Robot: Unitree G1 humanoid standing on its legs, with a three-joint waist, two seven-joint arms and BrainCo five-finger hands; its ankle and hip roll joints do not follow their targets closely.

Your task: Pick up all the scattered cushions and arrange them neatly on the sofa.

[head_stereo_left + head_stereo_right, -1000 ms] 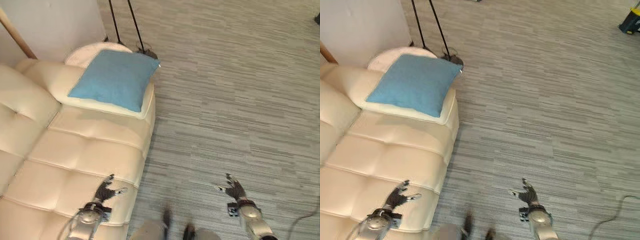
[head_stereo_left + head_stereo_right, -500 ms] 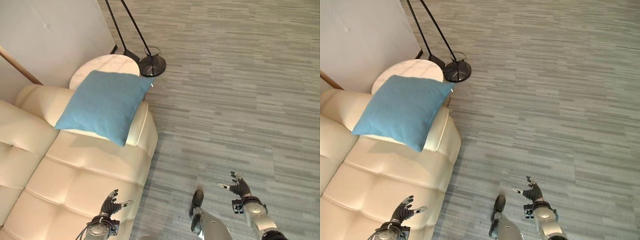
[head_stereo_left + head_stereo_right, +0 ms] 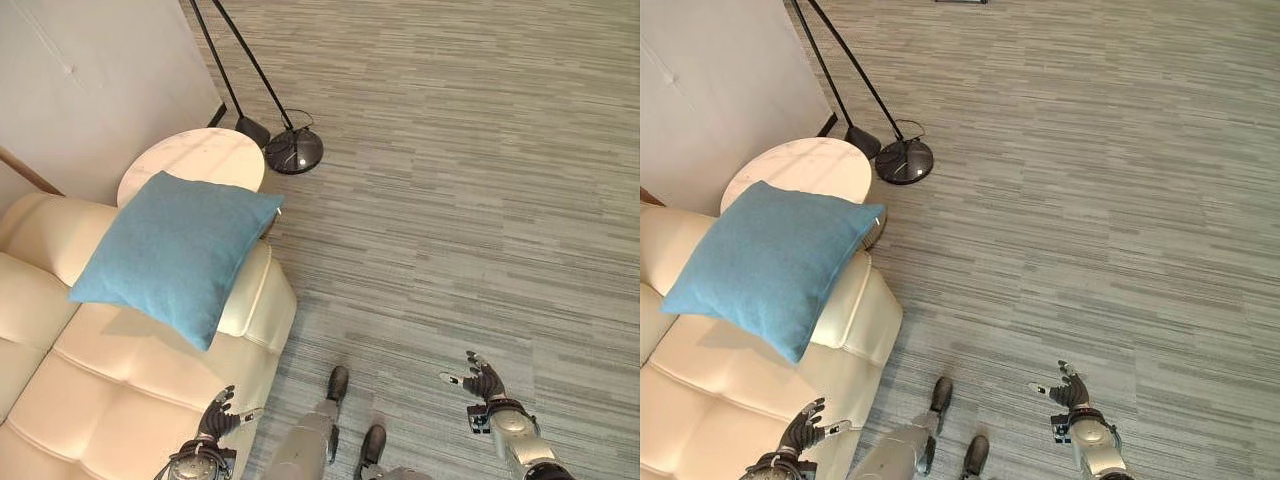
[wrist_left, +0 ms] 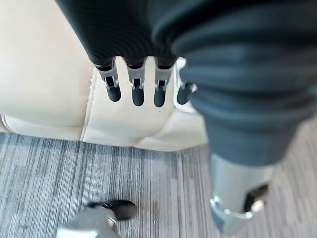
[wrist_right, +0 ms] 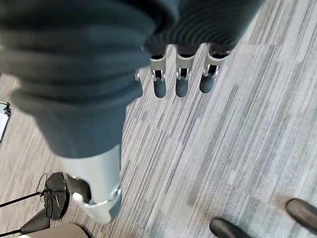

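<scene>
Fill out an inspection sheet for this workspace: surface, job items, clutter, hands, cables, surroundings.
Surface: cream sofa, seat bare at the near end.
Job items: one blue cushion lying tilted against the sofa's armrest; no other cushion seen on the carpet.
Clutter: nothing seen.
Hands: left hand open over the sofa's front edge, holding nothing; right hand open over the carpet, holding nothing.
Cables: thin black cord by the floor lamp's base.
Surroundings: round white side table beside the armrest; floor lamp base next to it; pale wall.

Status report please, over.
Left hand and right hand open, empty. Blue cushion resting on sofa arm. Floor lamp beyond, nothing obstructing.
</scene>
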